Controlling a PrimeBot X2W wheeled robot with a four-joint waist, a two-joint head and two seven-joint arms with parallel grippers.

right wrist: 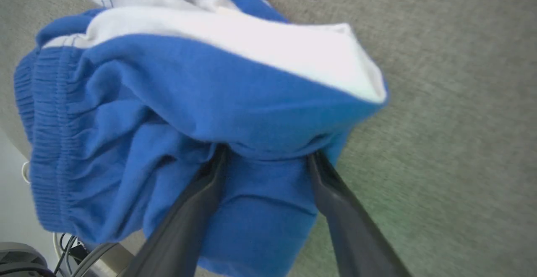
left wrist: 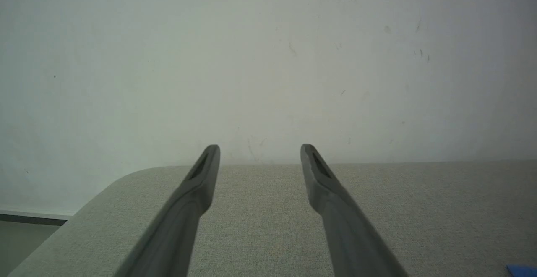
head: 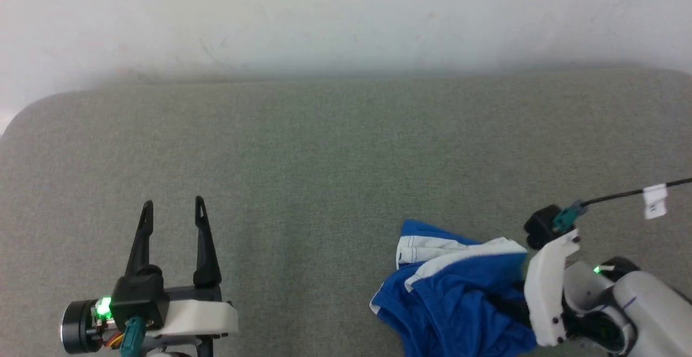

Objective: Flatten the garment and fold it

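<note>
Crumpled blue shorts (head: pixel 459 297), near right, are being straddled by the right gripper (right wrist: pixel 268 153), jaws apart; left gripper (head: pixel 173 201), jaws likewise apart, well off left.

head: down on grey surface (head: pixel 324 157) | left wrist: low, facing wall (left wrist: pixel 268 58) | right wrist: near garment (right wrist: pixel 168 100)

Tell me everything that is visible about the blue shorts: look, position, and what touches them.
The shorts are bright blue, of soft knit-looking fabric, with a broad white band and a white panel sewn with thin blue lines; one blue edge is gathered and ribbed. They lie crumpled and bunched, not flat, on the grey fabric surface, near its front edge on the robot's right. The right gripper stands open, its two fingertips tucked under a blue fold.
</note>
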